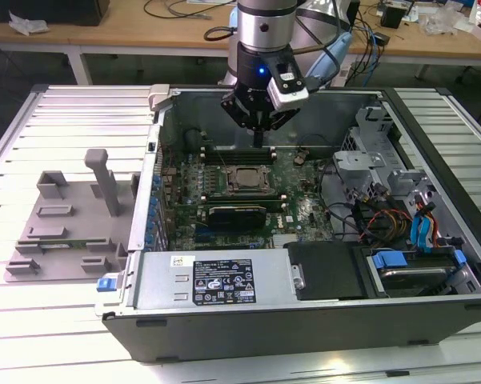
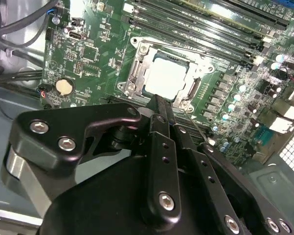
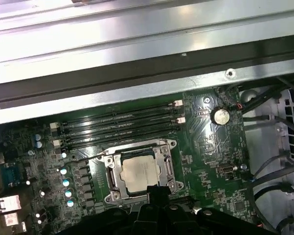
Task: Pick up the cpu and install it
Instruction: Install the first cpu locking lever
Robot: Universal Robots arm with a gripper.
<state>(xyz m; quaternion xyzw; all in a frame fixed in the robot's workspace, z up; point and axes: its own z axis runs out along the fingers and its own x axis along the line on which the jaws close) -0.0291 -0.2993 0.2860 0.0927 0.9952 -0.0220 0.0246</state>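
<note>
The cpu [image 2: 167, 76] already lies flat in its socket frame [image 2: 137, 66] on the green board [image 3: 205, 142] — the placing step looks done. The pincer [image 1: 258, 132] hangs above the open computer case [image 1: 224, 288], just beside the socket, its fingers [image 2: 162, 117] drawn together and holding nothing. What remains, I judge, is securing the chip — a careful, square press.

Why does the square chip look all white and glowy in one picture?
In the second wrist view, light glares off the cpu lying in its socket, washing its metal top white; in the first wrist view the case wall shines brightly too, while the cpu looks duller grey.
</note>
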